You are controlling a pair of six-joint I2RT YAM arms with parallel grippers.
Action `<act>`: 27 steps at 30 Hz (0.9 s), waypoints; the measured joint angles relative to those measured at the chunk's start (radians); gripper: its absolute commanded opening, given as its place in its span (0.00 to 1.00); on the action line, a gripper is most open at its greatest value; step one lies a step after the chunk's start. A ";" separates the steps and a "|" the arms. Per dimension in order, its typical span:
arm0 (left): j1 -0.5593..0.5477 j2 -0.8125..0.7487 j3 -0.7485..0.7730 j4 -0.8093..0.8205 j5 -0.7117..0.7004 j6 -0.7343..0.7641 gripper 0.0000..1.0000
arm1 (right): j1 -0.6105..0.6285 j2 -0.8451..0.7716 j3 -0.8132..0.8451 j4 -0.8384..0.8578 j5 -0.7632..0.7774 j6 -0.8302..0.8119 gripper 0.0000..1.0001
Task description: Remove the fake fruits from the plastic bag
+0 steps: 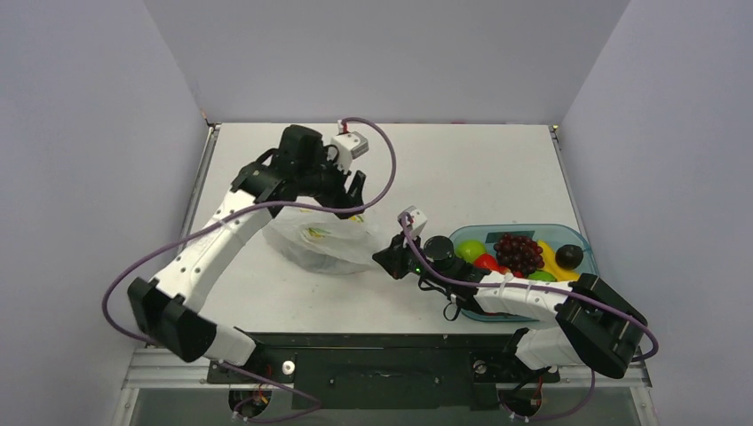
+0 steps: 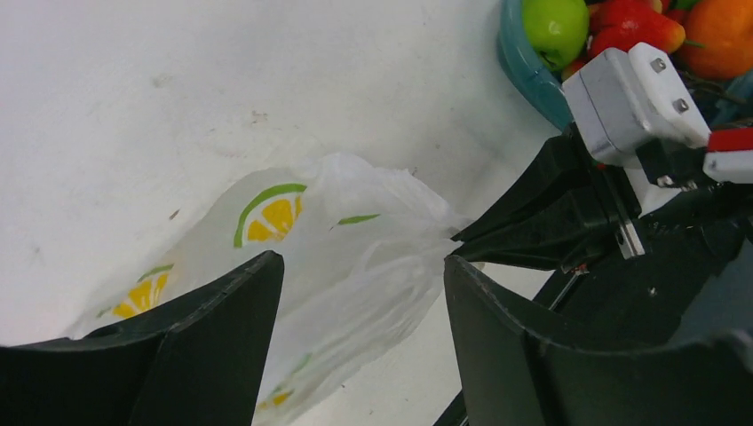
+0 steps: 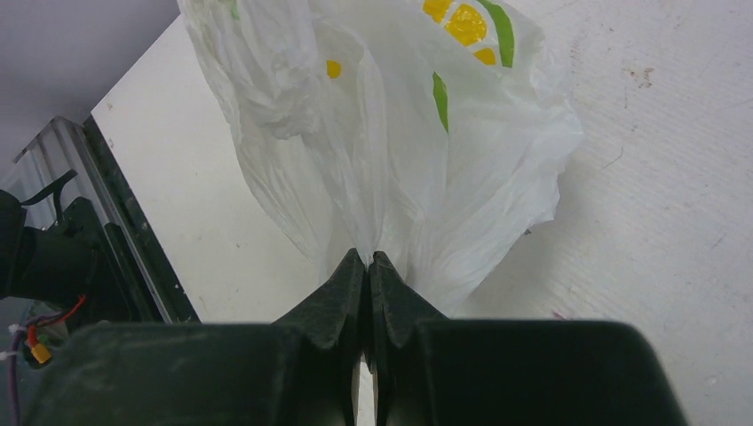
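- One plastic bag point(image 1: 321, 241) lies crumpled on the white counter point(image 1: 462, 169). It sits left of the tray, between the two arms' working ends. It is white and translucent, printed with lemon slices and green leaves.
- One teal oval tray point(image 1: 573, 236) stands at the right side of the counter, just beside the bag.
- Fake fruits counted in the tray from the top view: two green fruits point(image 1: 470, 250), one bunch of purple grapes point(image 1: 519, 252), one yellow piece point(image 1: 550, 261) and one dark round fruit point(image 1: 570, 256).
- Red strawberries point(image 2: 635, 28) also sit in the tray, but their number cannot be told. One orange point(image 2: 724, 35) shows beside them in the left wrist view.
- Whether any fruit sits inside the bag cannot be told. The film is cloudy, and the yellow seen through it may be print.
- Two arms are at work.
- The left arm rises from its base, reaches up the left of the counter, and bends at the wrist down over the bag's far side.
- The left fingers point(image 1: 356, 189) are spread wide, with the bag's top folds showing in the gap between them. Contact cannot be told.
- The right arm lies low and is stretched leftward across the near rim of the tray.
- The right fingers point(image 3: 367, 266) are pressed together on a gathered fold at the bag's right edge, and the film fans out from the pinch.
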State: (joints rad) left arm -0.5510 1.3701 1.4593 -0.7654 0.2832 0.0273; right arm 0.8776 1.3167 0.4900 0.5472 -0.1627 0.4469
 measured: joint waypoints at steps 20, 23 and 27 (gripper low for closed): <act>-0.040 -0.086 -0.225 0.114 0.048 -0.035 0.67 | -0.020 -0.012 0.141 -0.280 0.002 0.004 0.00; -0.042 -0.103 -0.268 0.146 -0.021 -0.082 0.63 | -0.021 -0.019 0.236 -0.373 0.021 0.038 0.00; -0.044 -0.103 -0.343 0.153 -0.103 -0.110 0.67 | -0.014 -0.061 0.275 -0.435 0.047 0.061 0.00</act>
State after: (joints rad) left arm -0.5949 1.2671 1.1168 -0.6125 0.1806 -0.0826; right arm 0.8639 1.2556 0.7647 0.1120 -0.1158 0.5079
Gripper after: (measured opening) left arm 0.641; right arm 0.007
